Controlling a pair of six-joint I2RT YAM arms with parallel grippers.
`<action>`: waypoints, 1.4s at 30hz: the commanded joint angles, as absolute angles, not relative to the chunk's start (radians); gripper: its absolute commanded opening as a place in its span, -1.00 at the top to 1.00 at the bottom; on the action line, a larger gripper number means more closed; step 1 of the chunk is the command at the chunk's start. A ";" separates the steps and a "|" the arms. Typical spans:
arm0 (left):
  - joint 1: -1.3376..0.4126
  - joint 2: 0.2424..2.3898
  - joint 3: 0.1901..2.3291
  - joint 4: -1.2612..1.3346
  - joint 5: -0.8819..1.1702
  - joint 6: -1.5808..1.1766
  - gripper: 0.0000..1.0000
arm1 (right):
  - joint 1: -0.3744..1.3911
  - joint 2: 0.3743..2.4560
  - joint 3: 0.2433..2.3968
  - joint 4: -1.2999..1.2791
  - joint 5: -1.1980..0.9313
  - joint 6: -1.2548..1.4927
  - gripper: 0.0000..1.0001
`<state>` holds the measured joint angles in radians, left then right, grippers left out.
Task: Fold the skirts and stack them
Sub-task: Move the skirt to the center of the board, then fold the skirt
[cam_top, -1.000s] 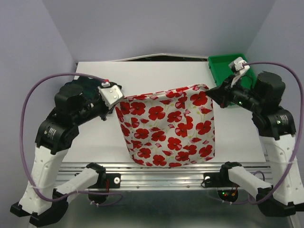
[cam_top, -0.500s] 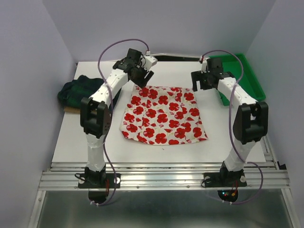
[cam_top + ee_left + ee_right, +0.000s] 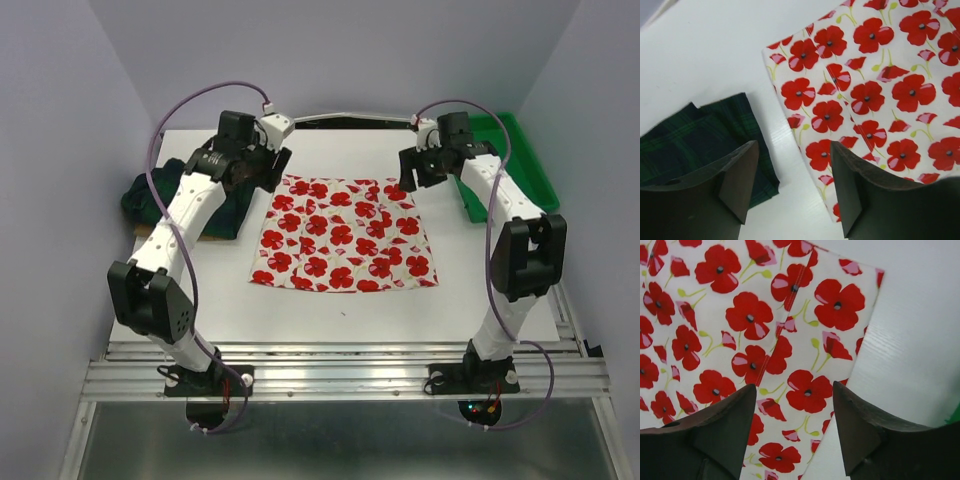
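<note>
The white skirt with red poppies (image 3: 345, 235) lies spread flat in the middle of the table. My left gripper (image 3: 272, 172) hovers open above its far left corner, nothing between its fingers. In the left wrist view the left gripper (image 3: 794, 150) straddles bare table between the floral skirt (image 3: 870, 90) and the dark plaid skirt (image 3: 700, 140). The plaid skirt (image 3: 150, 195) sits bunched at the table's left edge, partly behind my left arm. My right gripper (image 3: 408, 178) hangs open over the far right corner; its wrist view shows the right gripper (image 3: 794, 387) empty above the floral skirt (image 3: 740, 320).
A green plastic tray (image 3: 530, 165) stands at the back right, just beyond my right arm. White table (image 3: 480, 300) shows around the floral skirt. Purple cables arch over both arms.
A second ago both grippers held the floral skirt up by its top corners. It now lies flat on the table, both grippers have opened and let go, and the arms reach far.
</note>
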<state>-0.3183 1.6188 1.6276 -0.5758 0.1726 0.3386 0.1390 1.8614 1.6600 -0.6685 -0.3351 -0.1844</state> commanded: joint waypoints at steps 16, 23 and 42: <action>-0.307 1.677 1.243 -0.612 0.385 0.288 0.14 | 0.225 1.909 1.253 -0.600 -0.180 -0.454 0.14; -0.305 1.891 1.294 -0.537 0.408 0.273 0.25 | 0.400 1.731 1.017 -0.650 -0.181 -0.390 0.22; -0.431 2.326 2.017 -0.647 0.427 0.403 -0.10 | 0.407 1.615 1.331 -0.614 -0.528 -0.149 0.04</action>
<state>-0.4290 2.3848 2.0274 -0.6113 0.4244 0.3515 0.5327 1.6943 1.1828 -0.6804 -0.5728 -0.1791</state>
